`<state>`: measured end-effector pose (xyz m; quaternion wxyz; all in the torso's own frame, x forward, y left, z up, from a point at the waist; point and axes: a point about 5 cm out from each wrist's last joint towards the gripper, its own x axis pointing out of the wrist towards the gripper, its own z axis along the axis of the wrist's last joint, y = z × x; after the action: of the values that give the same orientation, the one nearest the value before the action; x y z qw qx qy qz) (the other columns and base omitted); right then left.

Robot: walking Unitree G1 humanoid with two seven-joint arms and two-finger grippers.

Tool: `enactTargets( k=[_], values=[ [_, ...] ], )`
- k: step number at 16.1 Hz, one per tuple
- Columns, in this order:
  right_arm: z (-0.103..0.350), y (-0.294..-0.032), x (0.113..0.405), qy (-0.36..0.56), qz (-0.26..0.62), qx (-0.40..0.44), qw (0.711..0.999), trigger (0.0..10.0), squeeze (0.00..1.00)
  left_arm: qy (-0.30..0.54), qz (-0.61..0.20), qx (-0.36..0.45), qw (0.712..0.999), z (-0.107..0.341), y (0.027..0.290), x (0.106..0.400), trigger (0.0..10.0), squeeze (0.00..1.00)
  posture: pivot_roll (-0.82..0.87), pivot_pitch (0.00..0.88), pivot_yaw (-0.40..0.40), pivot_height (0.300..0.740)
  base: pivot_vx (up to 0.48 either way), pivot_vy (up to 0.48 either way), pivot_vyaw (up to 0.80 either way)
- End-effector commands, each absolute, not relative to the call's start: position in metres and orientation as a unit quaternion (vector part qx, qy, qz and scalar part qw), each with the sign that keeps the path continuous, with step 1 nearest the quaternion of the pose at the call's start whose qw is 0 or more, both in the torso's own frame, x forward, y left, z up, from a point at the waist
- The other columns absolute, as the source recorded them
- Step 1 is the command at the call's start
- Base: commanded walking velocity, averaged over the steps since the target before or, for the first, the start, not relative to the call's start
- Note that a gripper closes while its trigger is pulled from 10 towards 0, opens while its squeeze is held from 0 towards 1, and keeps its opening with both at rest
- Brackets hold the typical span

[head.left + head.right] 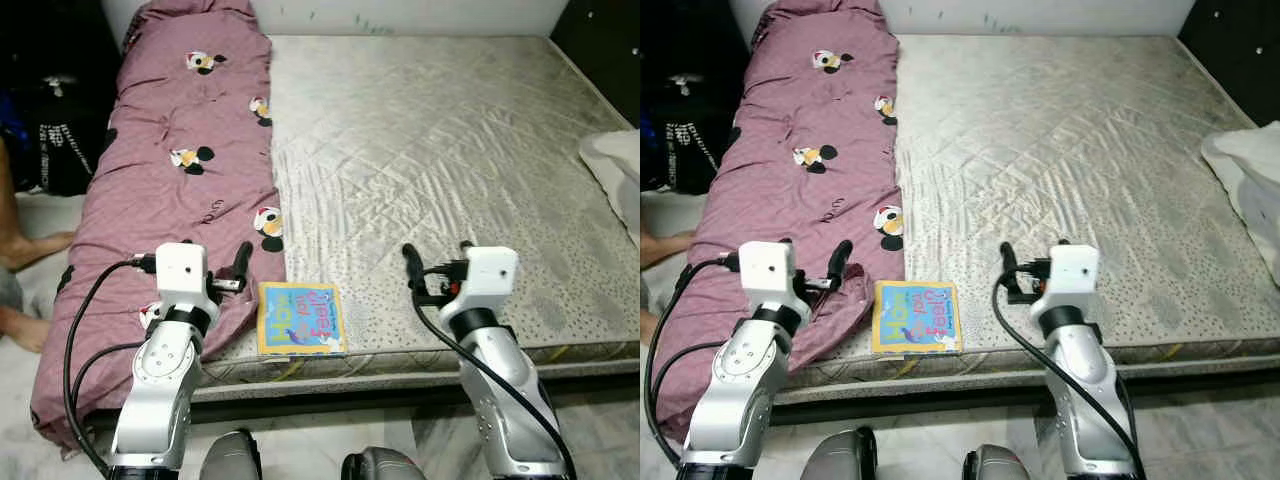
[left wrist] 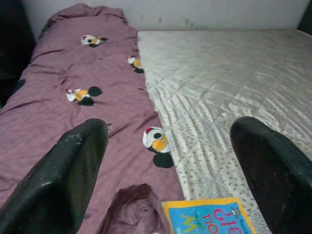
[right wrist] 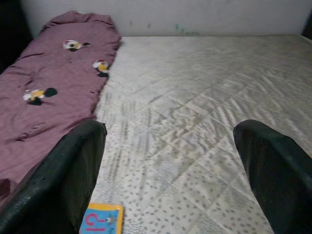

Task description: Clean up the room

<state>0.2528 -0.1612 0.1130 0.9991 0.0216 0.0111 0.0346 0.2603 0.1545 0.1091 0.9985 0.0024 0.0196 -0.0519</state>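
- A bare, quilted silver-grey mattress (image 1: 440, 160) fills the bed.
- A mauve cartoon-print blanket (image 1: 180, 170) lies along its left side.
- A yellow-and-blue picture book (image 1: 301, 319) lies flat at the near edge, just beside the blanket.

Silver arms w/ white wrist boxes, black cables, black two-finger left claw (image 1: 225, 268), right claw (image 1: 436, 262), maybe matte.

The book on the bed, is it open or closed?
Closed. The book lies flat near the mattress front edge, its colourful cover facing up, no inner pages showing.
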Motion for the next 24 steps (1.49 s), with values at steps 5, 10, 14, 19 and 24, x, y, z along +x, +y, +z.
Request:
enactTargets(
  k=[5, 10, 14, 19, 24],
  values=[
    [0.116, -0.16, 0.252, 0.005, 0.035, 0.022, 0.999, 10.0, 0.0, 0.033, -0.061, 0.004, 0.998, 0.104, 0.156, 0.259, 10.0, 0.0, -0.06, 0.122, -0.007, 0.74, 0.0, 0.0, 0.0],
    [0.117, -0.155, 0.257, 0.005, 0.049, 0.024, 0.999, 10.0, 0.0, 0.03, -0.051, 0.002, 0.998, 0.105, 0.158, 0.258, 10.0, 0.0, -0.05, 0.134, -0.027, 0.74, 0.0, 0.0, 0.0],
    [0.118, -0.155, 0.258, 0.006, 0.052, 0.024, 0.998, 10.0, 0.0, 0.029, -0.047, 0.0, 0.998, 0.106, 0.158, 0.258, 10.0, 0.0, -0.05, 0.135, -0.032, 0.69, 0.0, 0.0, 0.0],
    [0.118, -0.155, 0.26, 0.006, 0.053, 0.022, 0.998, 10.0, 0.0, 0.026, -0.043, 0.0, 0.999, 0.107, 0.158, 0.259, 10.0, 0.0, -0.05, 0.134, -0.034, 0.676, 0.0, 0.0, 0.0],
    [0.119, -0.155, 0.261, 0.005, 0.056, 0.019, 0.998, 10.0, 0.0, 0.014, -0.05, -0.008, 0.999, 0.11, 0.158, 0.26, 10.0, 0.0, -0.05, 0.134, -0.037, 0.676, 0.0, 0.0, 0.0]
  ],
)
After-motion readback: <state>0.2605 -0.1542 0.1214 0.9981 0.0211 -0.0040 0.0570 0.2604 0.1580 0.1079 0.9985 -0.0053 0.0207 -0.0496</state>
